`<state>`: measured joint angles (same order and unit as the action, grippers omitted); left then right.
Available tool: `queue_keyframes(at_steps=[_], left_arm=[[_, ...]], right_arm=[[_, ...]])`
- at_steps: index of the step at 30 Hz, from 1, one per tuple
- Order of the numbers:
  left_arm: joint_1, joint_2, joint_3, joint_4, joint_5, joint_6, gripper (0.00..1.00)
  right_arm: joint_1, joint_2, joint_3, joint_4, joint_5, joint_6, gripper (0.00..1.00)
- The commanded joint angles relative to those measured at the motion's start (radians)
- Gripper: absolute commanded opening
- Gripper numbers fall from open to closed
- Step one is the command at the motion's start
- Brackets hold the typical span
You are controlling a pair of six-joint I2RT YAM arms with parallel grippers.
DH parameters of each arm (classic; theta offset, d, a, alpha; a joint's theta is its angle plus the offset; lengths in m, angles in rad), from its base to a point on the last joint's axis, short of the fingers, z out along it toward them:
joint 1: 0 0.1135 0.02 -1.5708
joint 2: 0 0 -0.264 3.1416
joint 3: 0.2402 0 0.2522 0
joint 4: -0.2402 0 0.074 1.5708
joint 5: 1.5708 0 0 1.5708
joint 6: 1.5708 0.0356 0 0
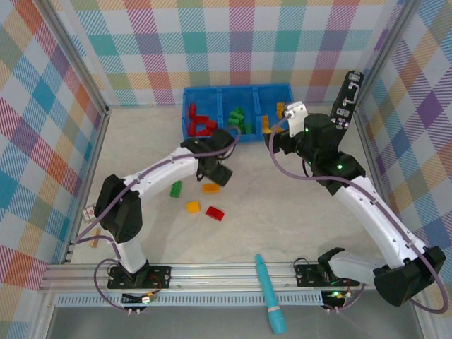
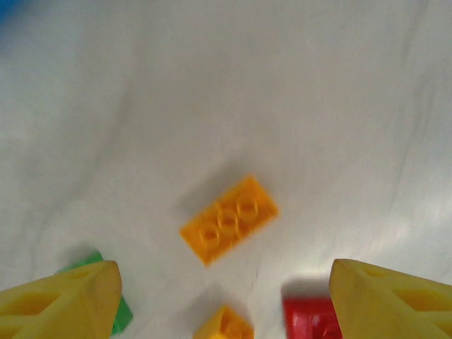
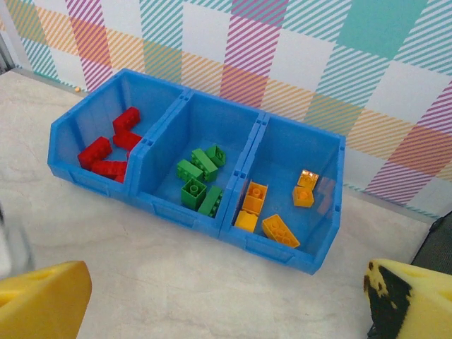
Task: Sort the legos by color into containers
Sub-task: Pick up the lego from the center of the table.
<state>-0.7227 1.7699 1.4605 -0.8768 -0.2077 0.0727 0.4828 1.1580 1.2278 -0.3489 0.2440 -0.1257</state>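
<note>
Four loose pieces on the table [image 1: 296,212], close together near the middle: green brick [image 1: 176,188], orange brick [image 1: 210,188], yellow-orange brick [image 1: 193,207], red brick [image 1: 214,212].

Left gripper [image 1: 219,174] hangs just above the orange brick. Left wrist view: yellow fingers [image 2: 60,300] spread wide, nothing between them. The orange brick [image 2: 228,219] lies flat on the table ahead of them, untouched.

Blue bin [image 1: 212,89] sits at the far edge against the checked wall. Right wrist view: red bricks [image 3: 106,152] in its left compartment, green bricks [image 3: 200,176] in the middle, orange bricks [image 3: 272,212] in the right.

Right gripper [image 1: 280,141] is poised near the bin's right end, fingers [image 3: 42,300] apart and empty.

Teal tool [image 1: 270,293] lies by the near rail.
</note>
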Motion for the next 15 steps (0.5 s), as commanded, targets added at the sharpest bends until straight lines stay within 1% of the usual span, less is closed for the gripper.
queue_keyframes(at_steps=[1,11,15], left_arm=[[-0.004,-0.059,-0.032,-0.018,-0.026,0.148,0.77],[-0.004,-0.006,-0.092,0.047,-0.021,0.346,0.77],[0.002,0.014,-0.100,0.089,0.015,0.420,0.78]], right_arm=[[-0.014,0.013,0.061,0.003,-0.025,0.062,0.99],[-0.024,0.060,0.116,-0.022,-0.035,0.089,0.99],[-0.029,0.077,0.129,-0.025,-0.032,0.086,0.99]])
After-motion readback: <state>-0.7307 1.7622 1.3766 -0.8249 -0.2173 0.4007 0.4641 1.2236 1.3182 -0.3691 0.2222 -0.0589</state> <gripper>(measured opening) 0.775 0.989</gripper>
